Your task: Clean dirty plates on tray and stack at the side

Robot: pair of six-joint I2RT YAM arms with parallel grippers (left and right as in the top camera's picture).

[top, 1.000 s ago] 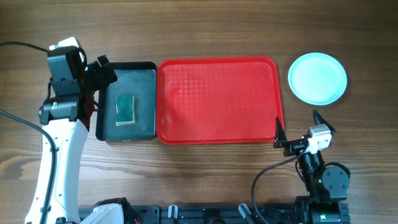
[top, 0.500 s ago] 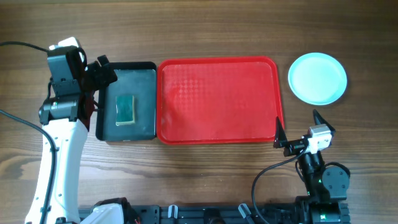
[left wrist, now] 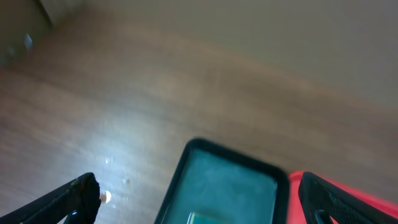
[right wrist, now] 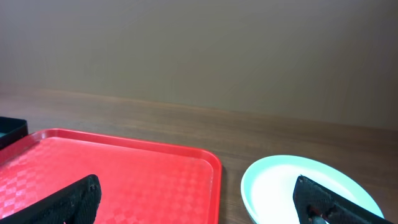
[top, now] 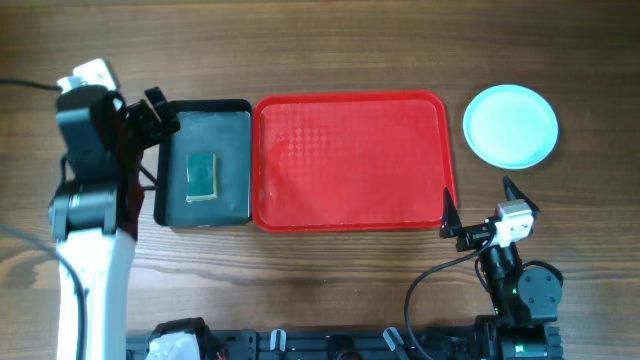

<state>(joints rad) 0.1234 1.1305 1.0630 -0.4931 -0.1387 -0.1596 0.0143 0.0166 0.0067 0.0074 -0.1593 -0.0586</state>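
Observation:
The red tray [top: 350, 160] lies mid-table with nothing on it; it also shows in the right wrist view [right wrist: 124, 174]. A pale aqua plate [top: 510, 125] sits on the table right of the tray, also seen in the right wrist view [right wrist: 292, 183]. Whether other plates lie under it I cannot tell; no white plate shows. My left gripper [top: 152, 118] is open and empty at the far left edge of the black basin; in the left wrist view its jaws [left wrist: 199, 208] span the basin. My right gripper [top: 482, 205] is open and empty near the tray's front right corner, as its wrist view [right wrist: 199, 202] shows.
The black basin [top: 203, 165] stands against the tray's left side with a green sponge [top: 203, 177] in it; the basin also shows in the left wrist view [left wrist: 227, 180]. Bare wooden table lies around everything.
My left arm has shifted left and back a little, its gripper now nearer the basin's far left corner. The right arm, tray and plate have not moved.

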